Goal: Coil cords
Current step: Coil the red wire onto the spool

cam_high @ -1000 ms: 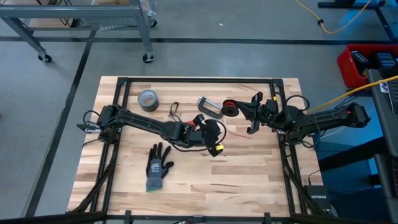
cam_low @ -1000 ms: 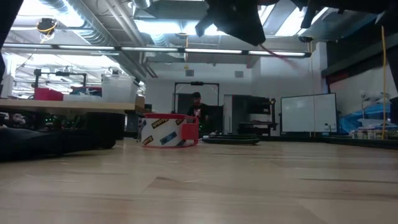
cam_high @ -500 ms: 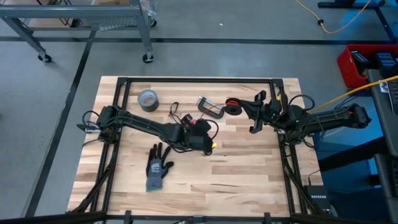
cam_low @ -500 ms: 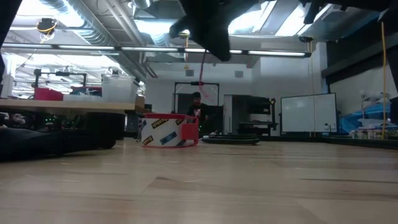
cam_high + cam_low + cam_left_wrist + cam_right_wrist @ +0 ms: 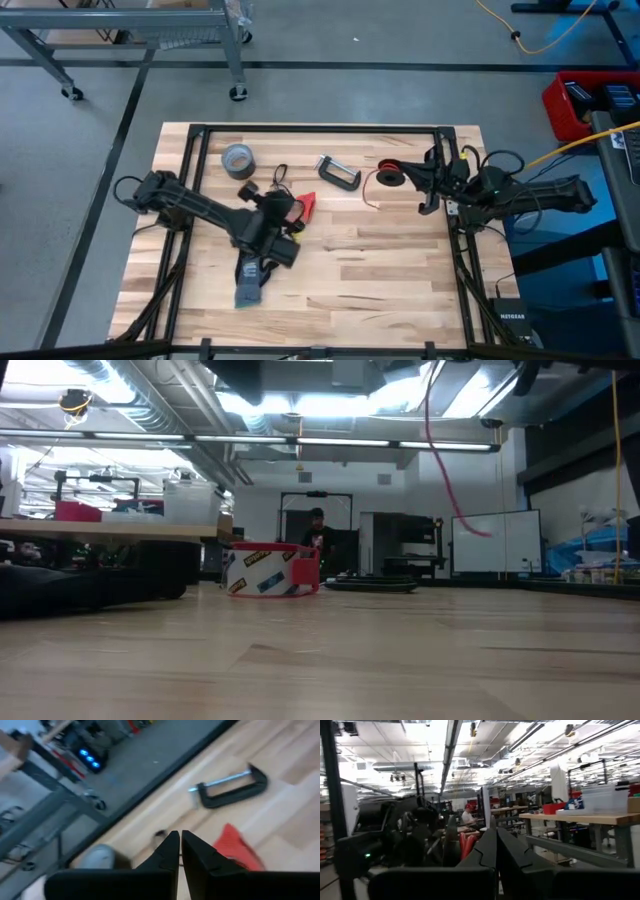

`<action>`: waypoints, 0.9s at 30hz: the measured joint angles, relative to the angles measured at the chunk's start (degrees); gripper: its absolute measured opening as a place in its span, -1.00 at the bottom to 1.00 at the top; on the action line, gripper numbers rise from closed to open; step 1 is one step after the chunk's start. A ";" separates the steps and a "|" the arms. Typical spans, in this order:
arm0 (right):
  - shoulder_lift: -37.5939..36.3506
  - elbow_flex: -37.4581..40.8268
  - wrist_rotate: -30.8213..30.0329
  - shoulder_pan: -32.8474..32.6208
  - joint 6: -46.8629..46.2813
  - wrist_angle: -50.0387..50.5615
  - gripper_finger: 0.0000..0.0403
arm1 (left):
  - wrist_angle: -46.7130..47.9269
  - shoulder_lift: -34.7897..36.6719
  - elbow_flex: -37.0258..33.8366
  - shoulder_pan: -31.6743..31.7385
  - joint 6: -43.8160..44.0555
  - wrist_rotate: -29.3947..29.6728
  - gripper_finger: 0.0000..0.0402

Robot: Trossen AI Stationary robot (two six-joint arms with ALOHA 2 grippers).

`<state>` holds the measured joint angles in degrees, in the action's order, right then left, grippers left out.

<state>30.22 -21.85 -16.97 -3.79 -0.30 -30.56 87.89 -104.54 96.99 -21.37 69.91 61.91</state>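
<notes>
Left tool (image 5: 268,222) swung back from mid-counter toward the glove (image 5: 250,283), its fingers closing from partly open to nearly touching. Right tool (image 5: 425,185) withdrew toward the counter's right edge. Red cord (image 5: 437,450) went from a short stub to a long hanging strand in the low view.

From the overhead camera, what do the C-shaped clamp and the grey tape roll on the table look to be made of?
The dark C-shaped clamp looks like metal: rigid dark frame with a pale, shiny screw rod, clearest in the left wrist view. The grey tape roll looks like dull, cloth-backed duct tape wound on a core; matte grey surface, though that stays a guess.
</notes>
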 joint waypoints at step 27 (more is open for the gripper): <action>-0.19 0.09 2.58 0.02 -1.37 3.38 -0.97 | -55.69 31.33 -59.75 -7.39 14.21 3.44 -1.00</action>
<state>30.03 -21.76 -14.39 -3.77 -1.67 -27.17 32.19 -73.21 37.24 -28.76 84.12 65.35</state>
